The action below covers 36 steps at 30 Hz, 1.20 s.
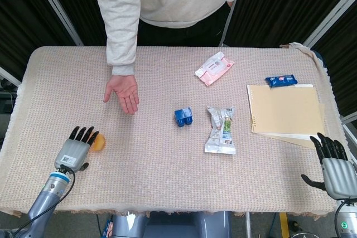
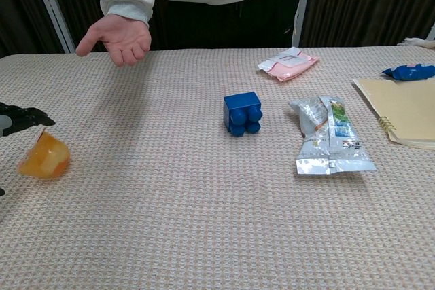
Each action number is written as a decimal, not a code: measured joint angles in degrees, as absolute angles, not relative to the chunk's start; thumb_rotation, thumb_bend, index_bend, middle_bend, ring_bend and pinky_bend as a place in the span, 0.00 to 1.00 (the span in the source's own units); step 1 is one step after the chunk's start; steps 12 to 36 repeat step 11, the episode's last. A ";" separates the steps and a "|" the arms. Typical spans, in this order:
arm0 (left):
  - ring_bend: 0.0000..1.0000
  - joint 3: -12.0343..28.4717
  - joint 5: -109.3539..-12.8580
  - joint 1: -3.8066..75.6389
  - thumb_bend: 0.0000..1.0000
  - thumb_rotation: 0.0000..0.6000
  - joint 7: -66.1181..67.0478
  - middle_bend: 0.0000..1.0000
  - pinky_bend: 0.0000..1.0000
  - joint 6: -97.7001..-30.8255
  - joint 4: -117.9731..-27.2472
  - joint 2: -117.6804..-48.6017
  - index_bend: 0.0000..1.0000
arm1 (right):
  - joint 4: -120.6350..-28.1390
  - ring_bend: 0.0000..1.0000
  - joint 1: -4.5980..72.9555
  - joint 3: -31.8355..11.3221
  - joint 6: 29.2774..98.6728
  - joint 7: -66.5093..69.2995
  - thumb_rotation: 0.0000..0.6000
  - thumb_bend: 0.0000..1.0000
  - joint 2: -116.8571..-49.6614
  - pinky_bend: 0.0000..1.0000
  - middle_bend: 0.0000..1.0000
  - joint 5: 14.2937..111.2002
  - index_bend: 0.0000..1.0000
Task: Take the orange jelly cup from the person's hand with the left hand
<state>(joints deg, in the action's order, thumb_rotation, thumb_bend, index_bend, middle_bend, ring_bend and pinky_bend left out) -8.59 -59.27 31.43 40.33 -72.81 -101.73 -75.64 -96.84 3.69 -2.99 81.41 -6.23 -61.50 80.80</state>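
Beige woven cloth covered the table, one orange jelly cup (image 2: 44,157) lying tipped on it beside the left hand (image 1: 75,149).
Nearest, the left hand lay flat with its dark fingers (image 1: 83,134) spread and holding nothing, the translucent cup touching or just beside their tips. The right hand (image 1: 333,163) hovered at the table's near right edge, fingers apart and empty. Mid-table sat one studded blue block (image 2: 242,113), one crinkled foil snack packet (image 2: 330,135) and one flat tan notebook (image 1: 285,108). Beyond lay one pink wipes pack (image 1: 214,68) and one small blue wrapper (image 1: 281,81). Farthest, the person's hand (image 1: 124,92) was held open, palm up.
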 measured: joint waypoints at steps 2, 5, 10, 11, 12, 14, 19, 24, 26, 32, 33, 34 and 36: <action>0.00 -8.72 -61.57 30.46 0.23 1.00 39.14 0.00 0.00 -74.95 -102.93 -74.57 0.00 | -96.72 0.00 3.70 -2.97 81.47 -6.18 1.00 0.07 -61.55 0.01 0.00 80.99 0.08; 0.00 -9.38 -67.11 28.11 0.22 1.00 36.01 0.00 0.00 -79.85 -103.67 -73.22 0.00 | -96.20 0.00 3.85 -3.04 81.74 -6.64 1.00 0.07 -61.85 0.01 0.00 81.52 0.08; 0.00 -11.52 -79.93 21.97 0.21 1.00 29.29 0.00 0.00 -90.98 -101.06 -71.54 0.00 | -95.63 0.00 4.00 -3.20 82.22 -7.20 1.00 0.07 -62.59 0.01 0.00 82.06 0.08; 0.00 -12.11 -82.55 19.93 0.21 1.00 27.43 0.00 0.00 -93.78 -99.87 -71.13 0.00 | -95.58 0.00 3.99 -3.21 82.33 -7.28 1.00 0.07 -62.63 0.01 0.00 82.16 0.08; 0.00 -12.11 -82.55 19.93 0.21 1.00 27.43 0.00 0.00 -93.78 -99.87 -71.13 0.00 | -95.58 0.00 3.99 -3.21 82.33 -7.28 1.00 0.07 -62.63 0.01 0.00 82.16 0.08; 0.00 -12.11 -82.55 19.93 0.21 1.00 27.43 0.00 0.00 -93.78 -99.87 -71.13 0.00 | -95.58 0.00 3.99 -3.21 82.33 -7.28 1.00 0.07 -62.63 0.01 0.00 82.16 0.08; 0.00 -12.11 -82.55 19.93 0.21 1.00 27.43 0.00 0.00 -93.78 -99.87 -71.13 0.00 | -95.58 0.00 3.99 -3.21 82.33 -7.28 1.00 0.07 -62.63 0.01 0.00 82.16 0.08; 0.00 -12.11 -82.55 19.93 0.21 1.00 27.43 0.00 0.00 -93.78 -99.87 -71.13 0.00 | -95.58 0.00 3.99 -3.21 82.33 -7.28 1.00 0.07 -62.63 0.01 0.00 82.16 0.08; 0.00 -12.11 -82.55 19.93 0.21 1.00 27.43 0.00 0.00 -93.78 -99.87 -71.13 0.00 | -95.58 0.00 3.99 -3.21 82.33 -7.28 1.00 0.07 -62.63 0.01 0.00 82.16 0.08; 0.00 -12.11 -82.55 19.93 0.21 1.00 27.43 0.00 0.00 -93.78 -99.87 -71.13 0.00 | -95.58 0.00 3.99 -3.21 82.33 -7.28 1.00 0.07 -62.63 0.01 0.00 82.16 0.08; 0.00 -12.11 -82.55 19.93 0.21 1.00 27.43 0.00 0.00 -93.78 -99.87 -71.13 0.00 | -95.58 0.00 3.99 -3.21 82.33 -7.28 1.00 0.07 -62.63 0.01 0.00 82.16 0.08; 0.00 -12.11 -82.55 19.93 0.21 1.00 27.43 0.00 0.00 -93.78 -99.87 -71.13 0.00 | -95.58 0.00 3.99 -3.21 82.33 -7.28 1.00 0.07 -62.63 0.01 0.00 82.16 0.08; 0.00 -12.11 -82.55 19.93 0.21 1.00 27.43 0.00 0.00 -93.78 -99.87 -71.13 0.00 | -95.58 0.00 3.99 -3.21 82.33 -7.28 1.00 0.07 -62.63 0.01 0.00 82.16 0.08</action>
